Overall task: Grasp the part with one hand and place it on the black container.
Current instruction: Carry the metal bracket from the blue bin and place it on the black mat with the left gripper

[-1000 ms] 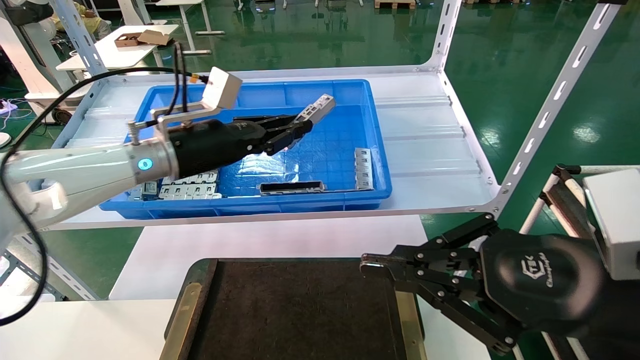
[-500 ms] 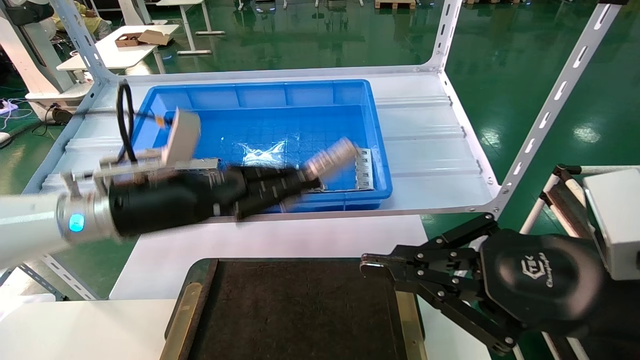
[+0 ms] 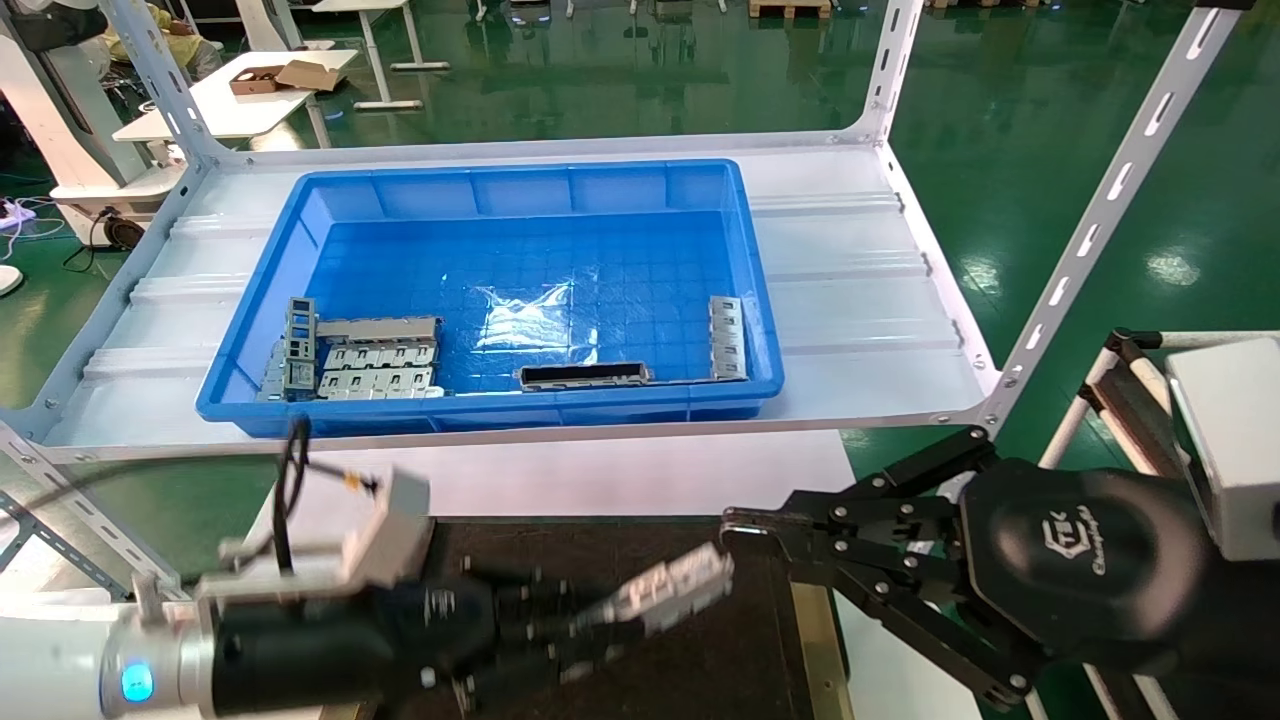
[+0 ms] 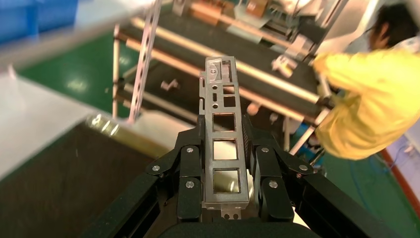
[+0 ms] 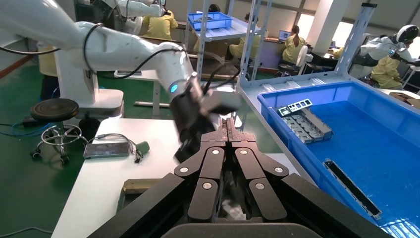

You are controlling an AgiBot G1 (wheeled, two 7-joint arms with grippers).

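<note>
Head view has the left gripper [image 3: 590, 625] down at the lower left of the frame, clamped on the part [image 3: 670, 588], which sticks out past the fingertips toward the middle of the picture. So the part is up in the air over the container [image 3: 700, 680], the dark tray along the bottom edge with a brass strip [image 3: 820, 640] on its side; can't tell if it's touching the tray surface, it looks a bit blurred. On the left wrist view it's much clearer: the part [image 4: 224, 148] sits lengthwise between the two black fingers [image 4: 190, 173], pinched on both long edges, with its square cut-outs facing the camera and the far end poking well beyond the tips, and the container [image 4: 59, 183] is underneath in the lower left of that frame. The right gripper [image 3: 750, 530] is parked at the lower right of the head view, its tip just beside the end of the part near the tray's right edge; on the right wrist view its fingers [image 5: 229, 130] are pressed together with nothing between them. Further back in the upper middle of the head view is the blue bin [image 3: 760, 330] on a white shelf [image 3: 860, 290], with grey plates [image 3: 375, 368] stacked in its lower left corner, a dark channel piece [image 3: 583, 375] along the near wall, and another grey piece [image 3: 727, 337] by the right wall.
</note>
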